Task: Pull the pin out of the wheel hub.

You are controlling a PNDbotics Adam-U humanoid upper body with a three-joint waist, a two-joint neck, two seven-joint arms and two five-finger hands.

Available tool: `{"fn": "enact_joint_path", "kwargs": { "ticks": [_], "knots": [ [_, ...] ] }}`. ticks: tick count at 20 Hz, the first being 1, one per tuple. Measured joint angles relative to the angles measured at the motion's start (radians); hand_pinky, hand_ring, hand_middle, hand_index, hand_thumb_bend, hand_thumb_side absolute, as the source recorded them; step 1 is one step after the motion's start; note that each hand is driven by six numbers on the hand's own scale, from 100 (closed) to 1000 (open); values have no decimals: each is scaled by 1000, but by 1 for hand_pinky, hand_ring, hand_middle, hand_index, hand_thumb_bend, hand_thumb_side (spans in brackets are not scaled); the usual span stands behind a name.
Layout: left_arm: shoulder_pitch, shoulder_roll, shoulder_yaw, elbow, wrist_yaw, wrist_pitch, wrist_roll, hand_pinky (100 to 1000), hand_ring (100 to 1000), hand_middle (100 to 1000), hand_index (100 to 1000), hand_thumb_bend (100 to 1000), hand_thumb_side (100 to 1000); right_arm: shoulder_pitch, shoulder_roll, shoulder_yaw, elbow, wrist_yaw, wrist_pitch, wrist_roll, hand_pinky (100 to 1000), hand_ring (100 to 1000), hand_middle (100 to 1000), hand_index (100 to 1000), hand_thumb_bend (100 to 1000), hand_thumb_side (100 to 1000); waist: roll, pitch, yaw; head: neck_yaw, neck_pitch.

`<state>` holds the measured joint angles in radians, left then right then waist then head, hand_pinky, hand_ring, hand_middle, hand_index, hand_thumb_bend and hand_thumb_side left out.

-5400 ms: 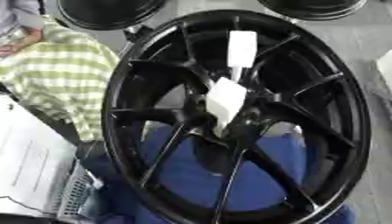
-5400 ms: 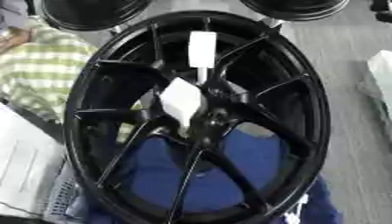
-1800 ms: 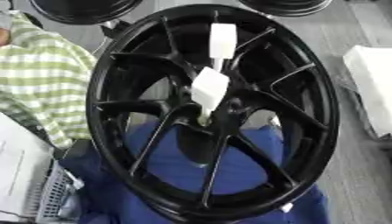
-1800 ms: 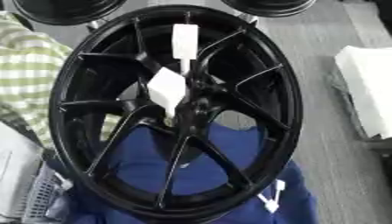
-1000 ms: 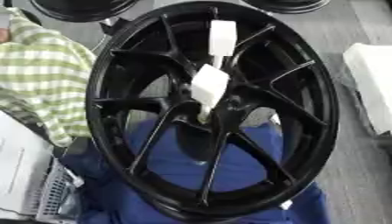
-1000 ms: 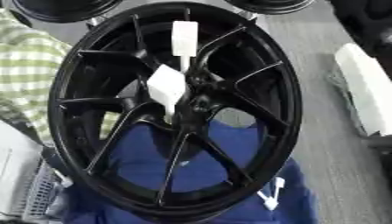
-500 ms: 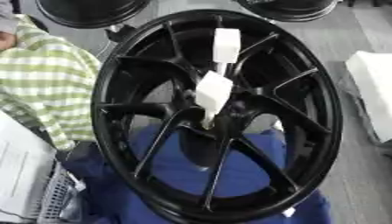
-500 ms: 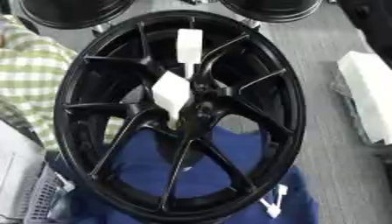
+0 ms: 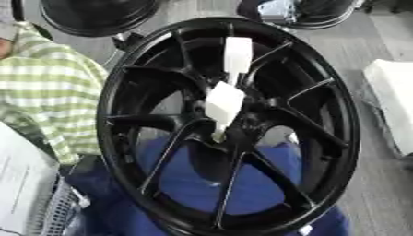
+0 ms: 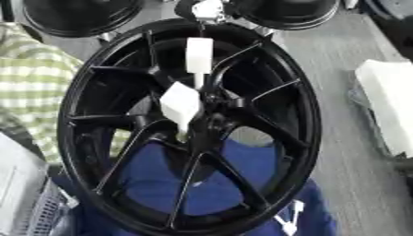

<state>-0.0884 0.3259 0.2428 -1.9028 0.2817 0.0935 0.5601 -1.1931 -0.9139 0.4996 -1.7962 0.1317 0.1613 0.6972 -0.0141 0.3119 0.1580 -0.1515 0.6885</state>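
Large black multi-spoke alloy wheel (image 9: 230, 124) filling the middle of both views, face up, propped over a blue cloth (image 9: 209, 184) that shows through the lower spokes. At the hub, a pale slender pin (image 9: 218, 134) — lower tip seated among the spoke roots, long axis running up and slightly right toward the far rim. White block on its upper end, a second white block (image 9: 237, 54) higher up on its own short stem.

One hand visible at the top edge, beyond the wheel's far rim — nothing touching the pin, fingers not to be judged. No telling which arm is nearer. Pin apparently not yet drawn; likely pull along its own axis, away from the hub.

Green-and-white checked fabric (image 9: 44, 97) just beside the wheel's left rim.
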Motion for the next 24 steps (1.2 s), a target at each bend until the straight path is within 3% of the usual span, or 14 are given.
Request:
{"fn": "enact_joint_path", "kwargs": {
  "ticks": [9,24],
  "knots": [
    [0,0,0,0,0,0,0,703,563,578,726,489,559,17,-20,12,-59,-37,57,34,843,833,759,817,209,495,-1,0,-1,2,6],
    [-2,0,-5,0,1,2,-2,703,564,578,726,488,561,20,-6,80,-27,-23,83,120,842,833,758,826,249,572,-1,4,-2,2,14]
  ]
}}
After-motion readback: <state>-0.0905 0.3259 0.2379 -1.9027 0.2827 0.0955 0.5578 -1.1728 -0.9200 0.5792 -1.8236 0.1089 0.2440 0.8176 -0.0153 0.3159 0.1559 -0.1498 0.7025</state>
